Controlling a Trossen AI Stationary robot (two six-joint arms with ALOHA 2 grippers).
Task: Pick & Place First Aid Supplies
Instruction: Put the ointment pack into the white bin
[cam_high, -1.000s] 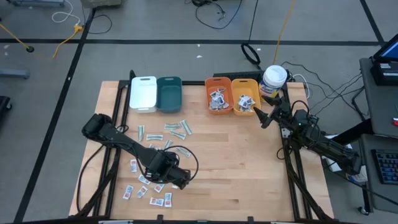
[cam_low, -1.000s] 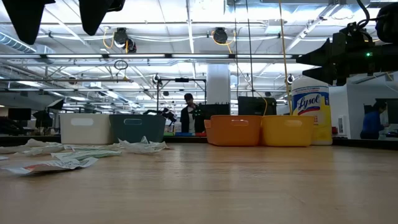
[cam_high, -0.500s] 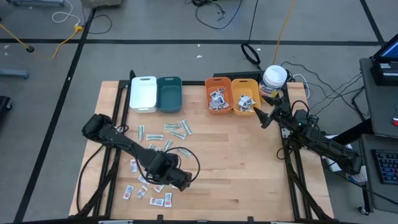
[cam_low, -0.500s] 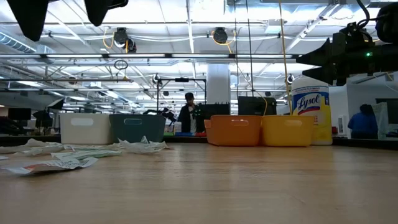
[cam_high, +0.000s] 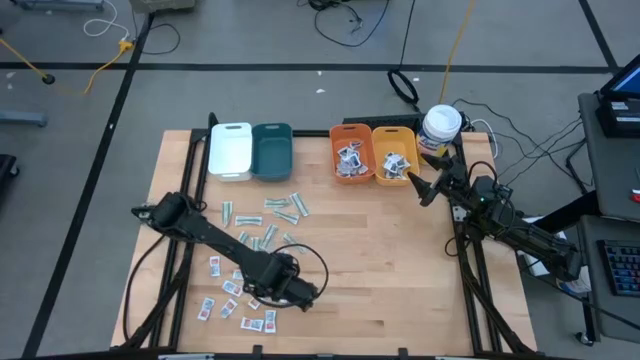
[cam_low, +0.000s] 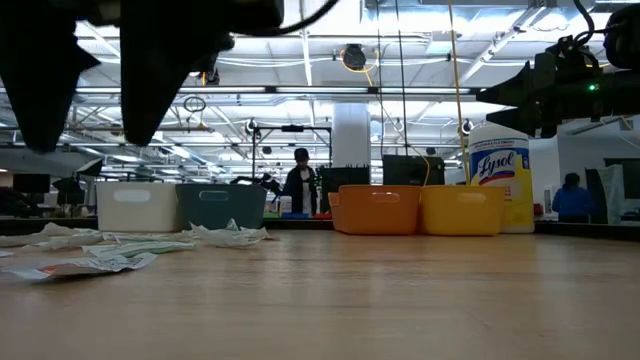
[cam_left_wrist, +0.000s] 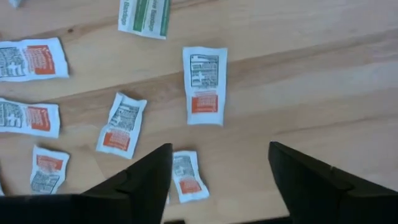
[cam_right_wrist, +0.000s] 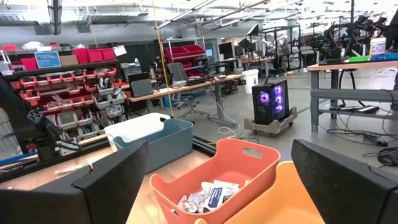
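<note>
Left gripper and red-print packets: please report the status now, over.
Left gripper open, low over red-print packets, holding nothing. Right gripper open, waiting beside yellow-orange bin. Nothing in the way.

Left gripper (cam_left_wrist: 217, 180) low, spread; right gripper (cam_high: 415, 184) wide, raised

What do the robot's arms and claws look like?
Both arms are dark, almost black, built from jointed segments. Black cables loop beside the left arm. Each claw has two flat, pointed black fingers: the left claw and the right claw. The right arm carries a small green light.
</note>
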